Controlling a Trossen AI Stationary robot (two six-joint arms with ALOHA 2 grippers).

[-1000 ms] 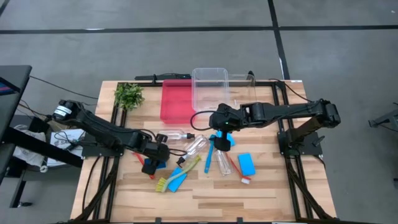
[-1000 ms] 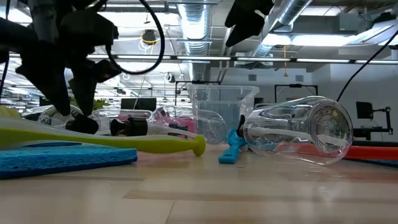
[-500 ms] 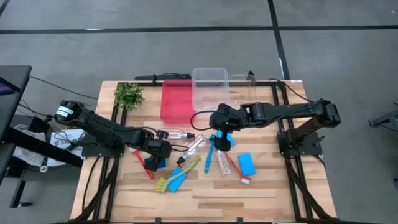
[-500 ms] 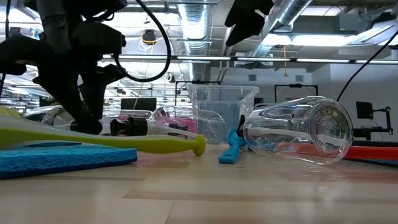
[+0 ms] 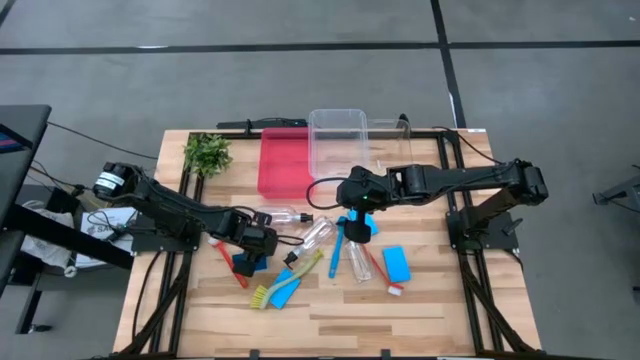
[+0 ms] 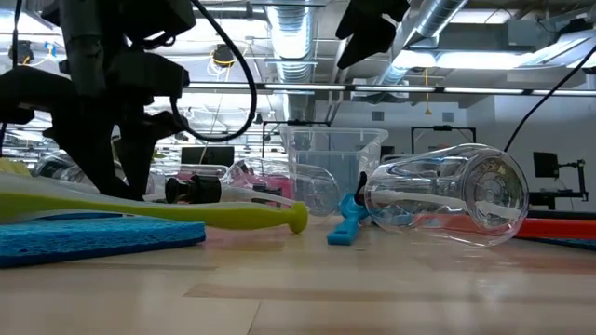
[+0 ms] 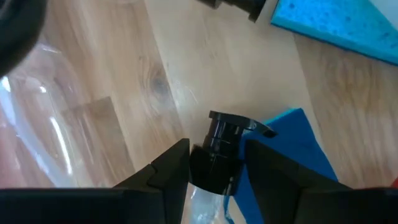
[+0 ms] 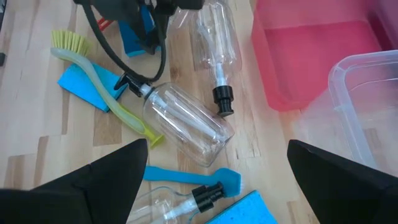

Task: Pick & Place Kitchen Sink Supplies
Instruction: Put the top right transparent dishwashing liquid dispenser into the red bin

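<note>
A: Left end effector point(image 7: 214, 163) is clamped on a small clear bottle point(image 7: 211, 186) right at the neck, black cap point(image 7: 227, 134) poking out past the fingers. Low over the counter point(image 5: 330, 310), left of center.

B: Bottle lifted yet?

A: Can't tell. It's just above or on a blue sponge point(image 7: 292, 140). Looks like the grasp step, pre-lift.

B: Right side?

A: Right end effector point(image 5: 358, 222) hangs wide open, holding nothing, above the middle of the pile w/ another clear bottle point(image 8: 186, 121), a yellow-green brush point(image 8: 102, 71) and a blue brush point(image 8: 189, 176) under it.

B: Where's stuff supposed to go?

A: Prob the clear bin point(image 5: 338, 140) or red tray point(image 5: 280, 165) at the back, both near. Which one, idk.

B: Next move?

A: Imo lift straight up so the bottle clears the sponge, then carry back w/o clipping the right arm.
</note>
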